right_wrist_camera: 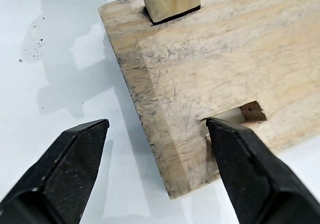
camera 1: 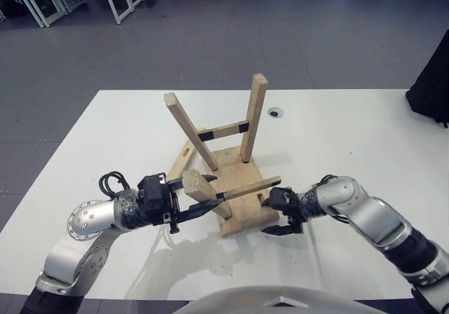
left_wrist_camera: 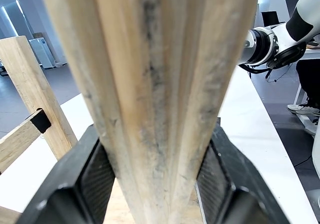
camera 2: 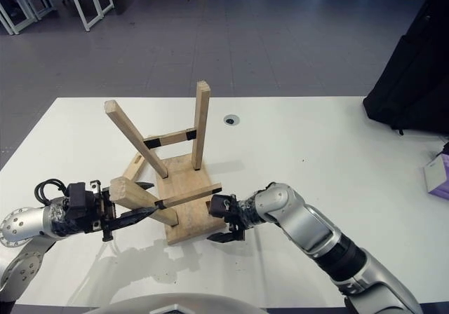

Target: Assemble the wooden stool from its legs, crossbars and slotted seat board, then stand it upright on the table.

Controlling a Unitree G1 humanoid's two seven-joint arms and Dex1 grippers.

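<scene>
A white worktop [camera 1: 351, 139] holds the stool parts. The seat board [camera 1: 245, 212] lies flat in the middle of it. Two legs stand up from the far side of the board. The left leg [camera 1: 191, 132] leans to the left and the right leg [camera 1: 254, 118] is nearly straight up. A crossbar [camera 1: 223, 132] with black ends joins them.

The left gripper [camera 1: 203, 195] is at the near left side of the board. Its fingers [left_wrist_camera: 85, 184] are squeezed tight on a third leg [left_wrist_camera: 150, 84], one on each side of the wood. This leg is tilted, with its top end pointing to the left. A second crossbar [camera 1: 249, 186] sticks out from it towards the right gripper [camera 1: 270, 214], just above the board.

The right gripper is at the near right corner of the board. Its fingers [right_wrist_camera: 70, 169] are spread wide and hold nothing. One finger is over the bare worktop. The other is over the board, just beside a small slot [right_wrist_camera: 245, 111] cut in the wood.

A little round hole [camera 1: 275, 112] sits in the worktop behind the stool.
</scene>
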